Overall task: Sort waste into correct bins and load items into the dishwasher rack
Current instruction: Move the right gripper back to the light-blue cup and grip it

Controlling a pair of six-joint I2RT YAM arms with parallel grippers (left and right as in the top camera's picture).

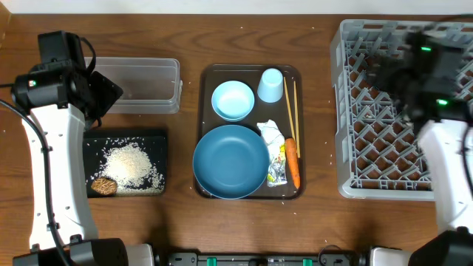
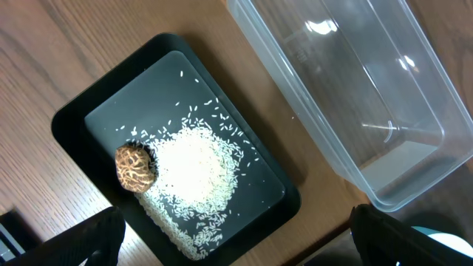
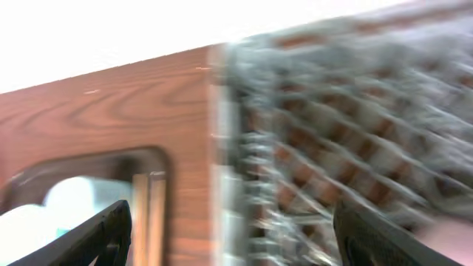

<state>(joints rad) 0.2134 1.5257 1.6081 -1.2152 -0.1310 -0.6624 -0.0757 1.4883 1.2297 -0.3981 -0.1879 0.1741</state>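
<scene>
Sorting looks partly done: loose rice (image 1: 133, 166) and brown lump (image 1: 103, 185) in black tray (image 1: 155, 140), lower left; clear tub (image 1: 140, 85) above it empty. Carrot (image 1: 293, 161) and wrapper (image 1: 273, 151) on serving tray (image 1: 244, 72), centre. Left gripper (image 2: 247, 240) spread wide, empty, above tub and black tray. Right gripper (image 3: 240, 236) blurred near rack (image 1: 384, 111), right side, wide too, holding nothing. Likely next: reach centre, pinch wrapper for tub

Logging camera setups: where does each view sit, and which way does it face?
Overhead: above the table, facing down at serving tray and dishwasher rack; left arm, right arm show.
Left wrist: looks down on black tray, clear tub; own fingertips at bottom corners.
Right wrist: blurred, slants across the table to the rack's edge; fingertips below.
Shared: black tray, in overhead and left wrist.
</scene>
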